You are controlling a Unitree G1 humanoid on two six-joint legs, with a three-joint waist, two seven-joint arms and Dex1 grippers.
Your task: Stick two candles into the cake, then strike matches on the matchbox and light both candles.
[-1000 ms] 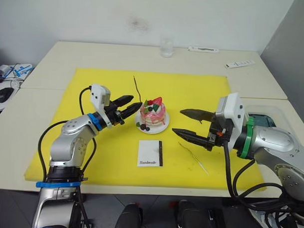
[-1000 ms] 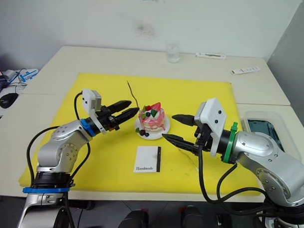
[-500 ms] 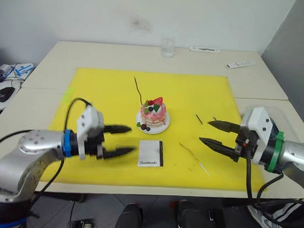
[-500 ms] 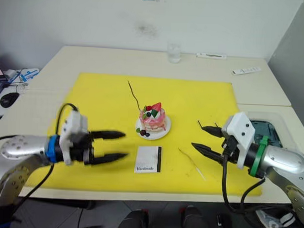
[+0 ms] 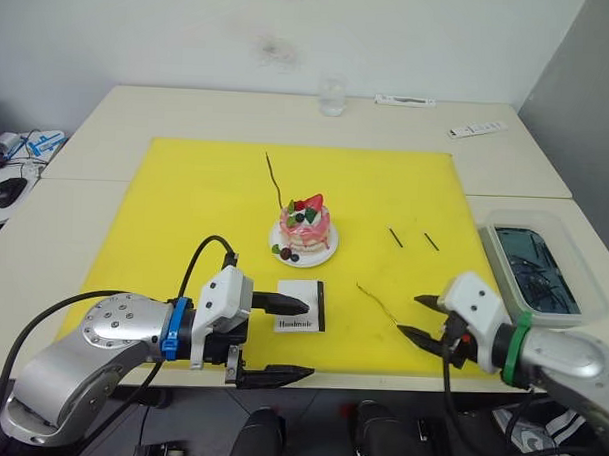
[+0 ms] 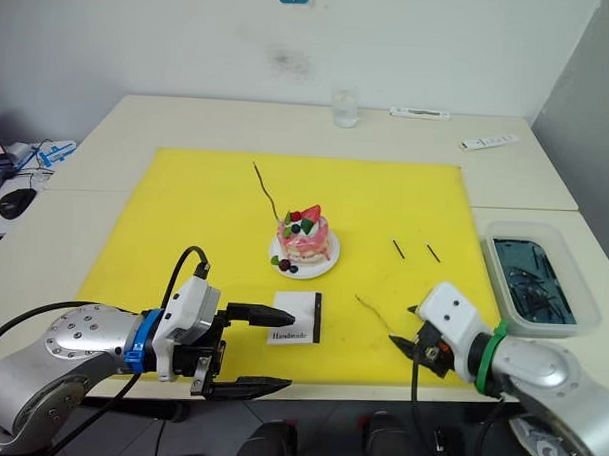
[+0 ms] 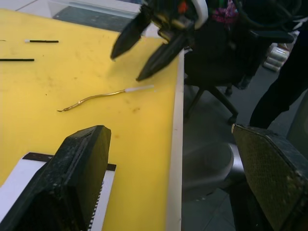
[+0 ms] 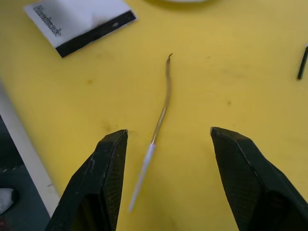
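both arms have pulled back low, left gripper (image 5: 421,318) wide open and right gripper part open, both empty, one candle (image 5: 276,181) standing in the cake (image 5: 305,224), the other candle (image 8: 159,115) lying lower right.

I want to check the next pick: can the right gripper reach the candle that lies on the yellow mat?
Probably yes. The right gripper is open, and the loose candle lies flat on the yellow mat straight ahead of its fingers, its pale end nearest. Nothing sits between them; the matchbox is off to the side.
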